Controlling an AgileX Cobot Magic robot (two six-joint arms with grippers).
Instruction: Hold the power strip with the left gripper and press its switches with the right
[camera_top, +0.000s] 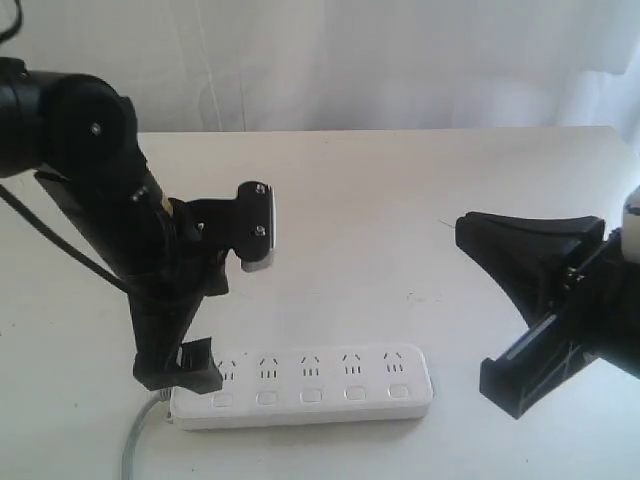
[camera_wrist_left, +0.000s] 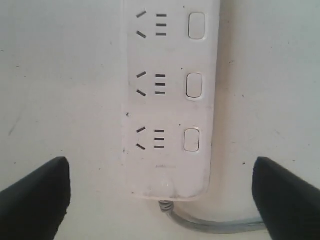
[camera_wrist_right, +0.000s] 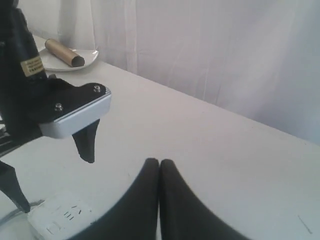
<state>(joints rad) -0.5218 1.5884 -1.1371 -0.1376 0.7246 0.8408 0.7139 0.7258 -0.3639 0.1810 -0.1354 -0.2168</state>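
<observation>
Spreads the left fingers (camera_wrist_left: 40, 195) wide apart either side of the power strip (camera_wrist_left: 170, 165) at its cord end, gripping nothing — likely poised to clamp it to the bench (camera_top: 400, 200). Leaves the switches (camera_top: 311, 396) bare, rightward of those fingers. Holds the right fingers (camera_wrist_right: 175, 205) pressed together, well clear of the strip — one blunt tip for pressing, seemingly. Beyond the left fingers: white plate (camera_wrist_right: 90, 56) carrying a brown tube (camera_wrist_right: 62, 52).

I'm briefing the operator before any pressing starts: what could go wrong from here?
1. The left gripper is open, its fingers flanking the power strip at its cord end without clamping it; a press now could slide it.
2. Closing there, a finger might catch the grey cord or nudge the nearest of the switches.
3. The right gripper, shut, sits off the other end; pressing there may pivot a strip held at one end.
</observation>
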